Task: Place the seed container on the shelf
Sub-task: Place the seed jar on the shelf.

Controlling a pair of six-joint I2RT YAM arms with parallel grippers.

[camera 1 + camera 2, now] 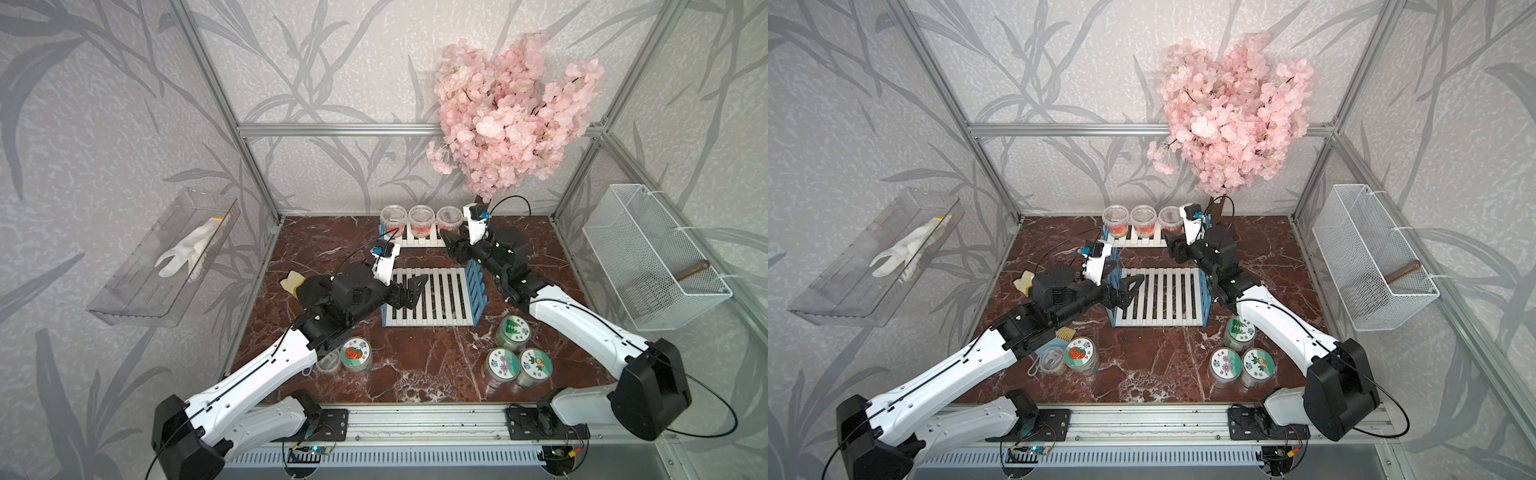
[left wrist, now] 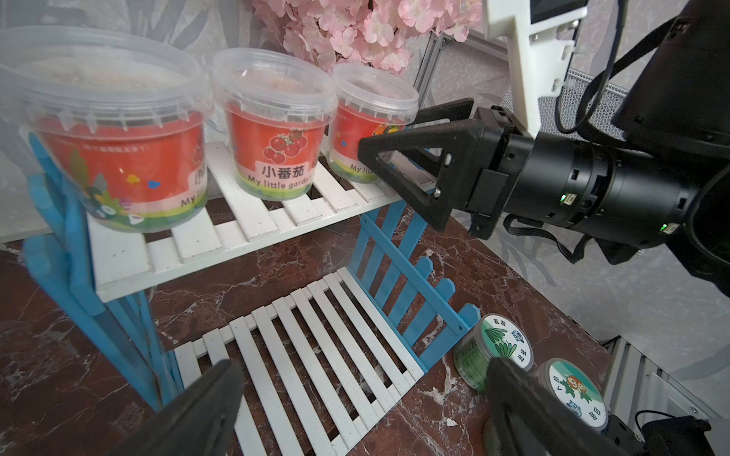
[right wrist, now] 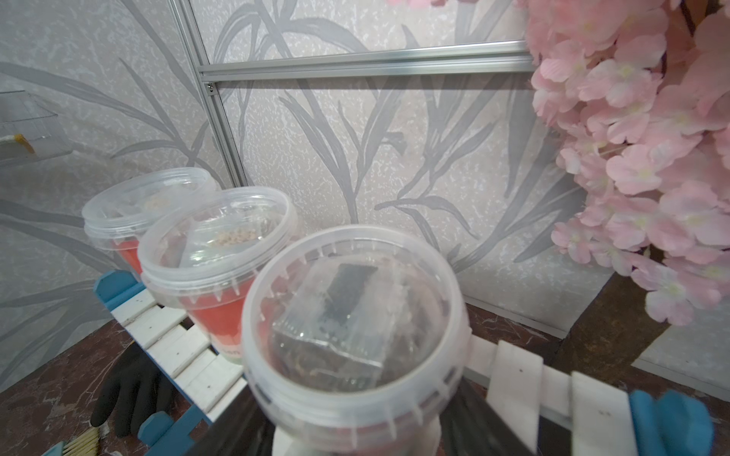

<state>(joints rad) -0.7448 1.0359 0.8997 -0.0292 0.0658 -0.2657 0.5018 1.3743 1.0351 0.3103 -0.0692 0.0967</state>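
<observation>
Now: right hand (image 1: 451,246) clamped on tub (image 3: 355,312) on shelf (image 1: 419,241), 12 o'clock of surface (image 1: 415,365); left hand (image 1: 409,289) wide open over lower board (image 1: 440,297).

In a top view you find the shelf (image 1: 446,299) mid-frame; on its upper board, toward the top of the frame, three tubs (image 1: 421,220) stand in a row (the seed container (image 1: 449,219) rightmost). Three jars (image 1: 513,330) cluster lower right of it, a fourth jar (image 1: 356,354) lower left.
</observation>
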